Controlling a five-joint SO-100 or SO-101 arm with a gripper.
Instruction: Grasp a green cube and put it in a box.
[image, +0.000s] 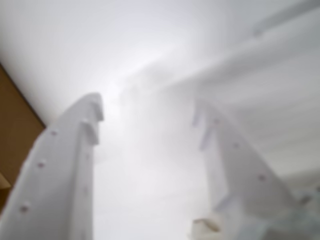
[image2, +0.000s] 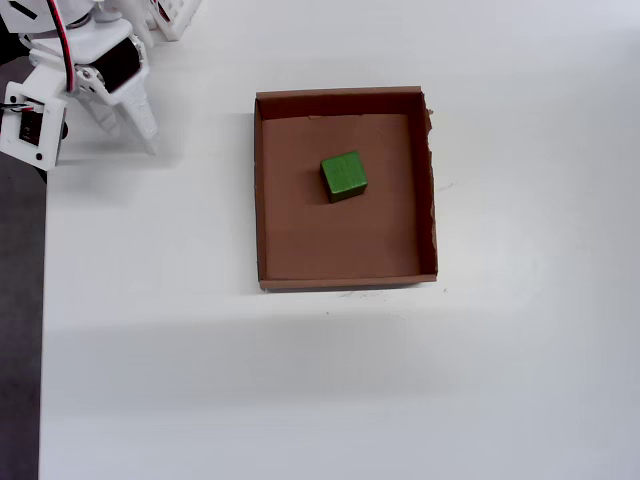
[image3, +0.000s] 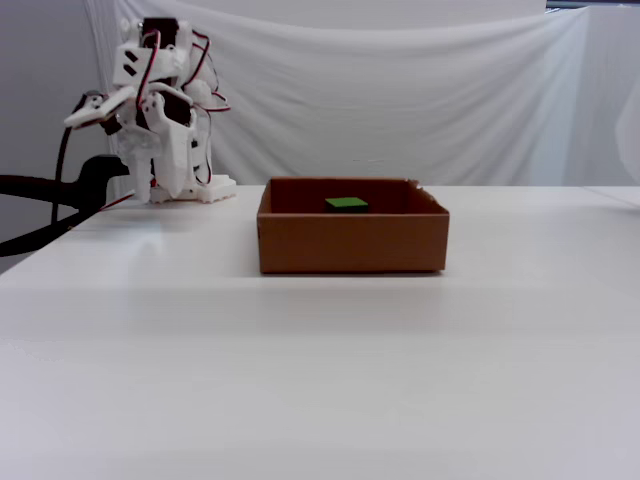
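Note:
The green cube (image2: 344, 175) rests on the floor of the box (image2: 262, 200), a little behind its middle in the overhead view. From the side, the fixed view shows only the green cube's top (image3: 347, 204) above the box's front wall (image3: 350, 243). My gripper (image2: 132, 130) hangs folded near the arm's base at the table's far left corner, well apart from the box. In the blurred wrist view the gripper (image: 149, 111) is open, with only white table between its white fingers (image: 65, 165).
The arm's base (image3: 185, 190) stands at the back left, with red wires on it. The table's left edge (image2: 44, 300) borders a dark floor. A white cloth (image3: 400, 90) hangs behind the table. A brown patch (image: 15, 130) at the wrist view's left edge is too blurred to identify.

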